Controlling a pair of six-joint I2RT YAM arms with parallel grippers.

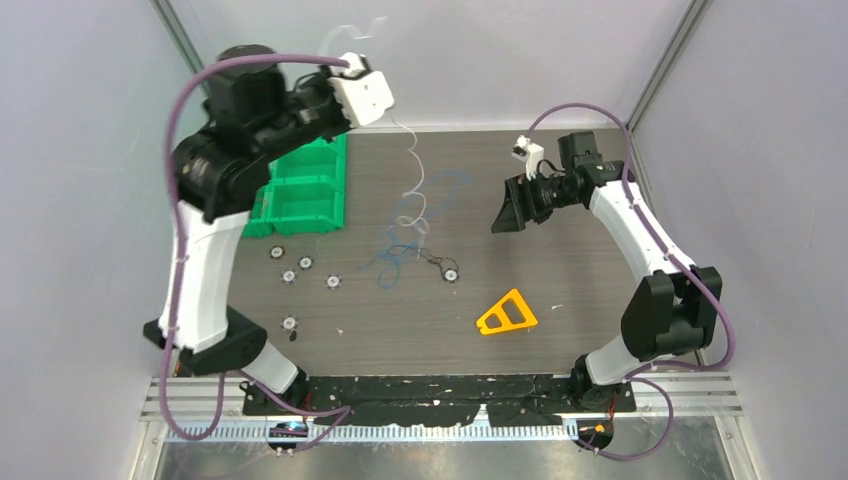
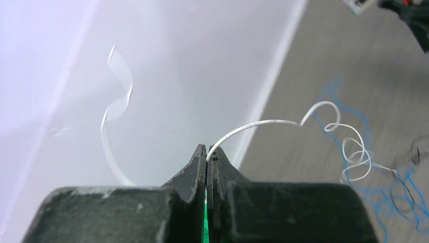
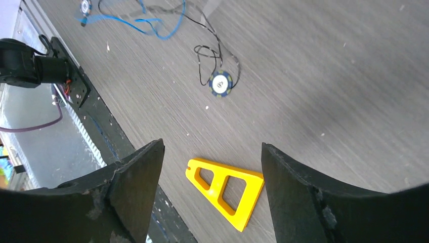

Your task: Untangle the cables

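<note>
The left gripper (image 2: 207, 152) is pinching the white cable (image 2: 263, 123) partway along between fully closed jaws and holding it high over the far left of the worktop (image 1: 580, 270). The curly rest of it is trailing down into the blue cable (image 1: 383, 268) and black cable (image 3: 236, 63), which are lying mid-worktop. The right gripper (image 3: 212, 146) is hovering wide open and empty. The wires are looking featherlight, limp and springy, so they are probably slipping easily from loose pads. A firm pinch on a straight stretch beside the knot is looking the best hold.
</note>
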